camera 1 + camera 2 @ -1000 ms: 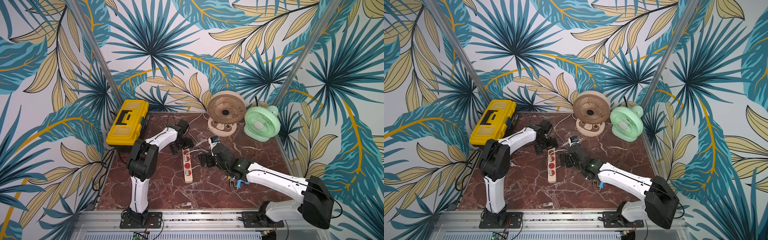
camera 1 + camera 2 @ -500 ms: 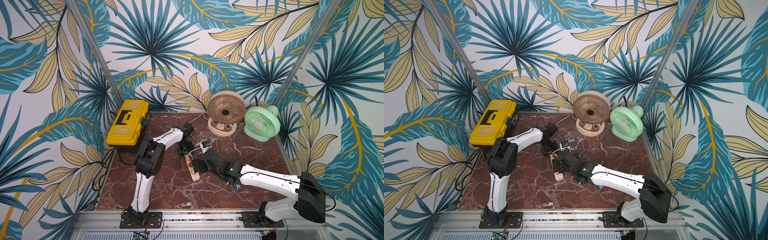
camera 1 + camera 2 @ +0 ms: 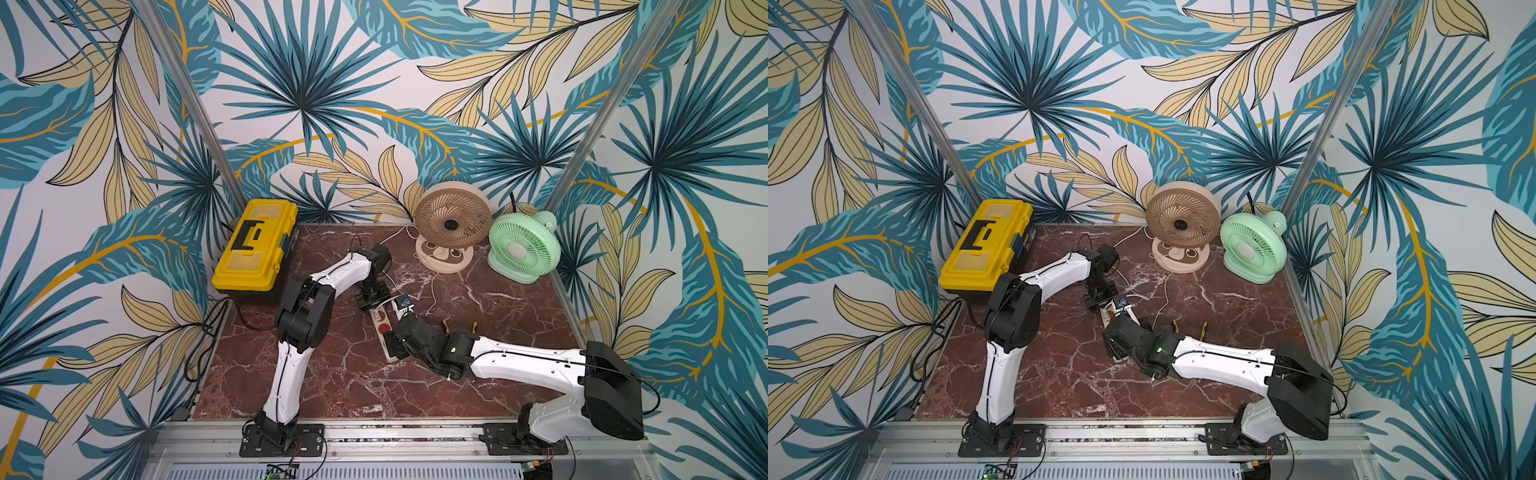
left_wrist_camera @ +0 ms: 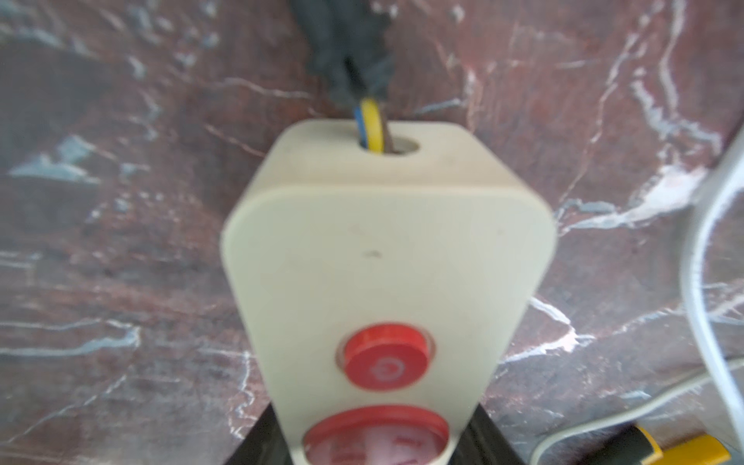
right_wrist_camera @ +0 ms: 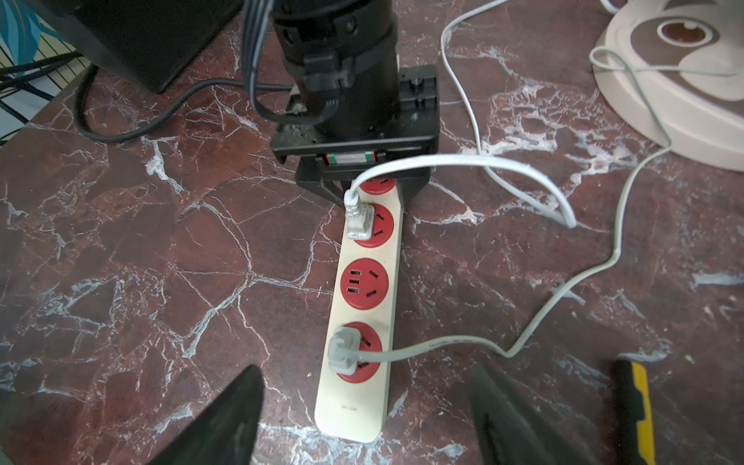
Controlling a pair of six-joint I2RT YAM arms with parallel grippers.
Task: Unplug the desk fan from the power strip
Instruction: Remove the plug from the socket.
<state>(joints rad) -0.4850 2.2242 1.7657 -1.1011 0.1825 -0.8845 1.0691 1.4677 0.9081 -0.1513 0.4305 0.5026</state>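
Observation:
The cream power strip (image 5: 362,322) lies on the marble top, also seen in a top view (image 3: 381,326). A white plug (image 5: 356,217) sits in its second red socket and a grey plug (image 5: 340,354) in the fourth. Their pale cords run off toward the beige desk fan (image 3: 453,224) and the green desk fan (image 3: 523,247). My left gripper (image 4: 374,447) is shut on the strip's sides just past the red button (image 4: 382,358). My right gripper (image 5: 362,422) hangs open over the strip's other end, its fingers (image 5: 225,422) well clear on both sides.
A yellow toolbox (image 3: 255,245) stands at the back left. A yellow-and-black hand tool (image 5: 636,402) lies beside the right gripper. The strip's black cord (image 5: 133,129) runs off toward the table's left edge. Loose fan cords (image 5: 563,290) cross the marble.
The left gripper has come down onto the strip's button end and shut on it. The right arm has swung left over the strip's near end, with its jaws a little narrower.

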